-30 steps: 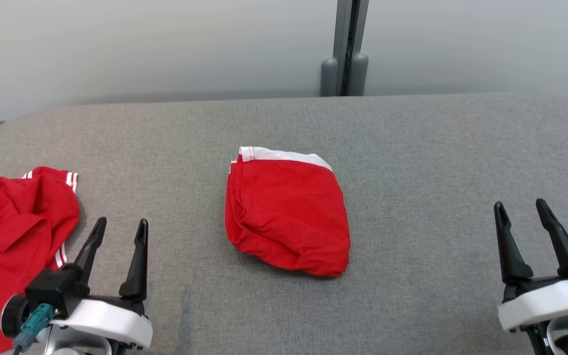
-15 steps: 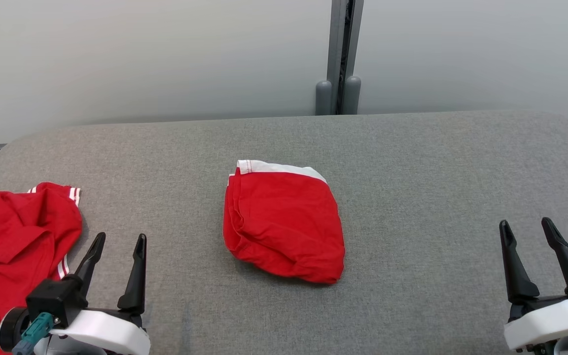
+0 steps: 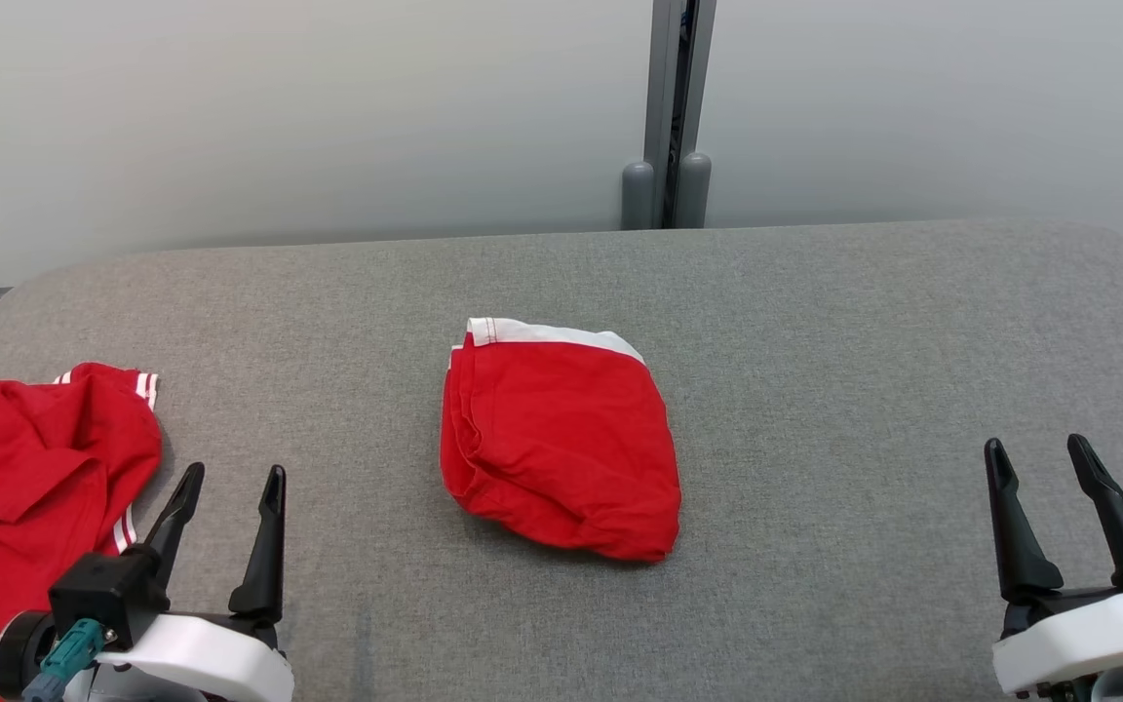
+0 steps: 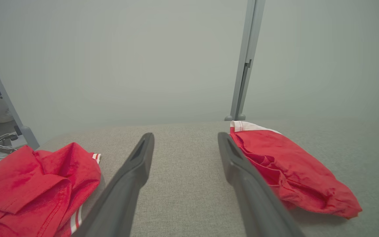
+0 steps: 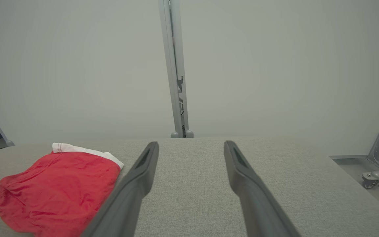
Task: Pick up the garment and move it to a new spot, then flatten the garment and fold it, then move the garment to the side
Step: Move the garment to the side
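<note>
Wall [image 3: 279,117]: pale grey, behind the table, split by a grey post [image 3: 669,97].
Table [image 3: 815,322]: wide, covered in grey cloth, with rounded far corners.
Shirt [image 3: 25,468]: red with white stripes, crumpled at the table's left edge, just beside the left gripper.
Garment [image 3: 561,439]: red with a white band along its far edge, folded, lying mid-table, well apart from both grippers.
Left gripper [image 3: 234,473]: near left corner, fingers spread wide, holding nothing.
Right gripper [image 3: 1034,445]: near right corner, fingers spread wide, holding nothing.

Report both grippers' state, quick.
Left gripper: open, holding nothing.
Right gripper: open, holding nothing.
</note>
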You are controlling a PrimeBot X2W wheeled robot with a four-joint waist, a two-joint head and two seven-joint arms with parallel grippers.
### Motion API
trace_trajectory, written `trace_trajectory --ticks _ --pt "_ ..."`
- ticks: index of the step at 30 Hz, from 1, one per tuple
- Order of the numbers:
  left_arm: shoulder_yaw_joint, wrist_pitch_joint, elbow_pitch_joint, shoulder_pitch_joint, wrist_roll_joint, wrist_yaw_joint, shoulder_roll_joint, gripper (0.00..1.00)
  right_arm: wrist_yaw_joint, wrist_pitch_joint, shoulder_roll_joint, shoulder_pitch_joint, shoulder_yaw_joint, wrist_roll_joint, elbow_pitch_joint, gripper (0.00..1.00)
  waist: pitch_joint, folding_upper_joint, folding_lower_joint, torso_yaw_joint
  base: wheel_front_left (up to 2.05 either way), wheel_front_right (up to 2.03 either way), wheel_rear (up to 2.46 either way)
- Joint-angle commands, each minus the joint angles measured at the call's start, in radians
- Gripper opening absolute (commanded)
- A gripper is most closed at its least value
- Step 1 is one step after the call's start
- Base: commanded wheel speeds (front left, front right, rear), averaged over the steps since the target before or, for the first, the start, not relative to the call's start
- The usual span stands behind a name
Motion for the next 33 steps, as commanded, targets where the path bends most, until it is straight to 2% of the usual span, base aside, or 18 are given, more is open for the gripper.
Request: trace_trajectory --ticks 1,14,20,26,33 --pt "0.000 0.002 -0.001 0.001 -0.002 0.004 0.008 1.00 0.001 0.000 -0.003 0.005 -0.002 0.005 0.004 1.00 0.000 -0.0001 0.0000 0.001 0.00 0.00 0.00" --pt "-0.003 -0.002 -0.009 -0.013 -0.006 0.009 0.013 1.00 0.001 0.004 0.003 0.002 -0.010 0.010 0.007 1.00 0.012 -0.0001 0.0000 0.009 0.00 0.00 0.00" --pt "-0.005 -0.011 -0.014 -0.048 -0.006 0.002 0.010 1.00 0.001 0.001 0.004 -0.034 -0.007 0.026 0.027 1.00 0.050 -0.0001 0.0000 0.032 0.00 0.00 0.00" --pt "-0.006 -0.033 -0.009 -0.089 -0.006 -0.008 0.003 1.00 0.001 -0.017 0.003 -0.102 0.030 0.041 0.111 1.00 0.120 -0.0001 0.0000 0.068 0.00 0.00 0.00" --pt "-0.021 -0.068 0.026 -0.158 -0.008 -0.035 -0.026 1.00 0.001 -0.052 0.005 -0.214 0.117 0.077 0.287 1.00 0.207 -0.0001 0.0000 0.140 0.00 0.00 0.00"
